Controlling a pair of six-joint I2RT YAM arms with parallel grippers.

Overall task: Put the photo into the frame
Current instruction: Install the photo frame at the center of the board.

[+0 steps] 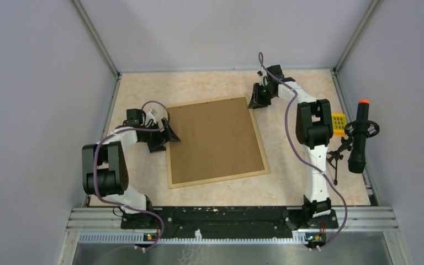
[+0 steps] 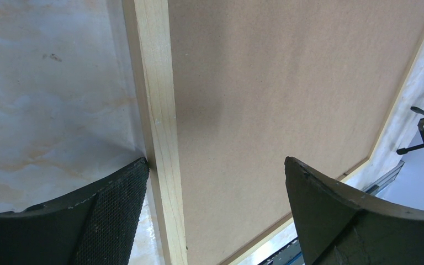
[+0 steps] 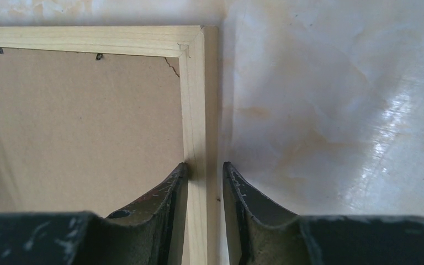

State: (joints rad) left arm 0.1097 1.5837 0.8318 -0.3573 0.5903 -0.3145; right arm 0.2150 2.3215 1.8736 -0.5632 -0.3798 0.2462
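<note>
**Q:** Right wrist panel: how does the right gripper (image 3: 204,165) stand?

**A:** It is narrowed onto the frame (image 3: 88,40). Its two fingers pinch one light wooden rail. One finger is on the inner side, over the brown backing board (image 3: 77,121), and the other is on the outer side, over the table (image 3: 337,110). The mitred corner lies just beyond the fingertips, at 12 o'clock in that view.

**Q:** And the left gripper (image 2: 216,160)?

**A:** It is spread wide, astride another rail without clamping it. In the left wrist view, one finger sits at 7 o'clock with its tip just beside the rail's outer edge. The other finger hangs at 5 o'clock over the board.

**Q:** What does the top view add?

**A:** It adds placement. The frame lies flat, board side up, near the middle of the table and turned slightly off square. The right gripper is at the frame's 1 o'clock corner and the left gripper is at its 9 o'clock edge. Only this view shows the yellow object (image 1: 338,122) and the black handle (image 1: 360,135) with an orange tip. Both are at 3 o'clock, well apart from the frame.

**Q:** What do the wrist views give in return?

**A:** They give detail too small to see from above. There is a thin crack-like line in the board by the gripped corner. Two small dark marks sit along the board's far edge. The wood grain of the rails is also visible.
</note>
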